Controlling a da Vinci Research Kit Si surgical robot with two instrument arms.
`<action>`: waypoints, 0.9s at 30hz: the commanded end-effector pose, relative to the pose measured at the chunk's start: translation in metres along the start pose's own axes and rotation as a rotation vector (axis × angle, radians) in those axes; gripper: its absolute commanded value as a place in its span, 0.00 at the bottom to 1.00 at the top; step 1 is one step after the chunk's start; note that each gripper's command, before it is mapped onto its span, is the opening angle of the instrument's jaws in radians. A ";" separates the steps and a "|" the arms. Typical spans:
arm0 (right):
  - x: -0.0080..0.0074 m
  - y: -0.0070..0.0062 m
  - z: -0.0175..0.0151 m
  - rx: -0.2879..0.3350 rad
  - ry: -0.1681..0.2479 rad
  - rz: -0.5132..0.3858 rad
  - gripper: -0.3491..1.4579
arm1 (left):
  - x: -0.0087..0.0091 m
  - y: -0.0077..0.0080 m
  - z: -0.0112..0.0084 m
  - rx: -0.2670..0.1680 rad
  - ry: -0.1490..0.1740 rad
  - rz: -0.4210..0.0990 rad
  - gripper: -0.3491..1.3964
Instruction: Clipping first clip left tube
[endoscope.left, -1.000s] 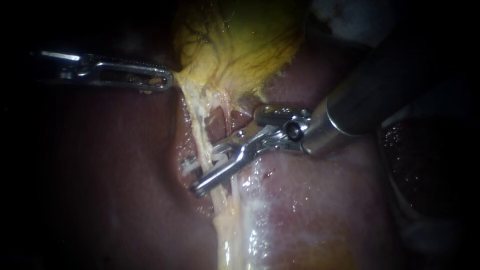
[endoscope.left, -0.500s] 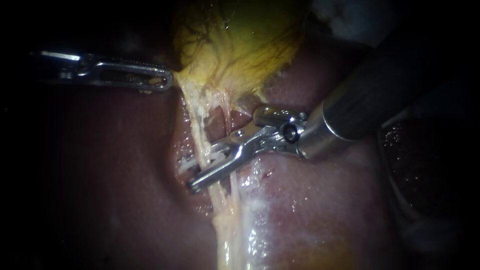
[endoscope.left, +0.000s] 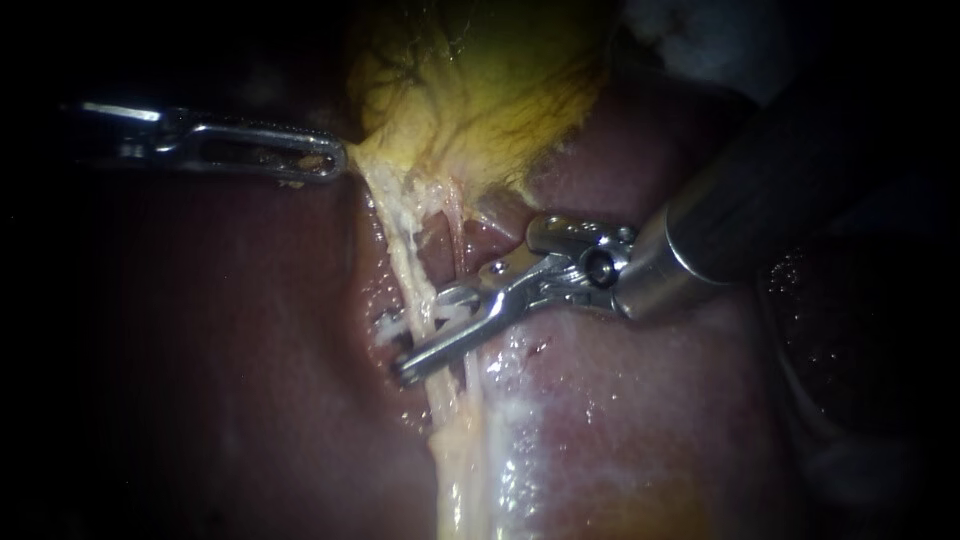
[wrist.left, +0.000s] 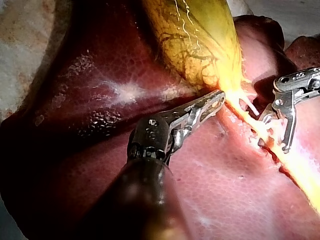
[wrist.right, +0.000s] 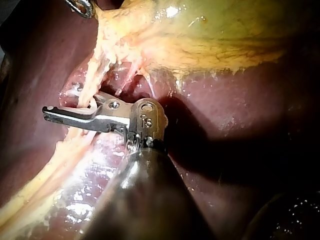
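Nearest, over the wet liver (endoscope.left: 620, 400): right instrument (endoscope.left: 405, 348), reaching in from the upper right, claw released and set astride the left tube (endoscope.left: 405, 265), with a clear gap between its two halves. White clip (endoscope.left: 390, 328) loaded in that gap, apparently with a leg on either side of the tube, not yet squeezed flat.

Left tube pulled taut, running from the gallbladder's neck down across the liver. Just beside it, a second, thinner tube crossing closer to the claw's hinge; cannot tell whether inside the claw or behind it.

Farther back: left instrument (endoscope.left: 335, 160), claw clenched on the lower edge of the gallbladder (endoscope.left: 480, 90), drawing it sideways and keeping the tubes stretched. Farthest: the yellow gallbladder body, dim.

Step in hand, by judgement: positioning done or nearly so, closing not yet made. Next move:
- Check that the tips pass beyond the left tube and take in that tube alone.
- Hold square across it, then squeeze fully.
- Release and back out along the shaft without dragging.
- Keep the left pull steady throughout.
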 end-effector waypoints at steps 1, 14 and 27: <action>-0.0001 0.0000 0.0001 -0.003 0.002 0.001 0.53 | 0.0000 0.0000 0.0000 -0.001 0.000 0.000 0.00; -0.0003 -0.0009 0.0006 -0.030 0.030 0.071 0.52 | 0.0001 0.0000 0.0000 0.000 0.000 0.000 0.00; -0.0017 -0.0033 0.0024 0.054 -0.075 0.062 0.51 | 0.0001 0.0000 0.0000 0.000 0.000 0.000 0.00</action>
